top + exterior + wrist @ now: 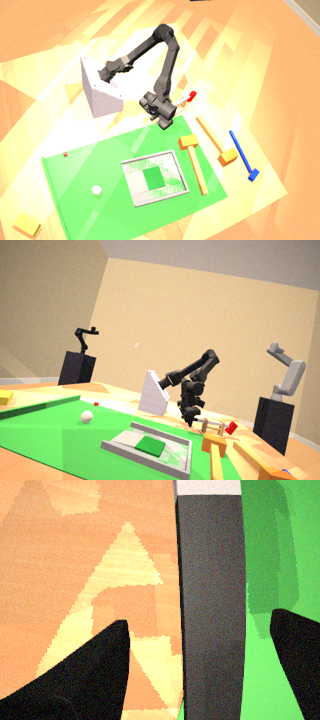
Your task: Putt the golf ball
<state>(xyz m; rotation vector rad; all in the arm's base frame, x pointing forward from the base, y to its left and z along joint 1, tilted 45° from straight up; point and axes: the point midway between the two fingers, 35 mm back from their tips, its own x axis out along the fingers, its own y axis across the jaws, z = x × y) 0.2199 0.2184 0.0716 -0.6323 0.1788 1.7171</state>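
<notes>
The gripper (200, 640), half-closed astride the red putter (191, 95)'s dark grip (212, 627) but not yet clamping, should squeeze squarely before lifting.

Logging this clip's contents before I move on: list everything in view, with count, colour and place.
Putter: 1, red head, white shaft, dark grip, on a wooden stand beyond the mat.
Ball: 1, white, on the mat.
Mat: 1, green.
Ramp tray: 1, grey rim, green pad inside.
Mallets: 2, yellow-orange, right side.
Blue club: 1, far right.
Yellow block: 1, near corner.
Red cube: 1, mat edge.
White wedge: 1, holds the arm's base.
Side arms: 2, black and grey, on dark pedestals.
Hand: 1, dark, fingers astride the grip, not yet shut.
</notes>
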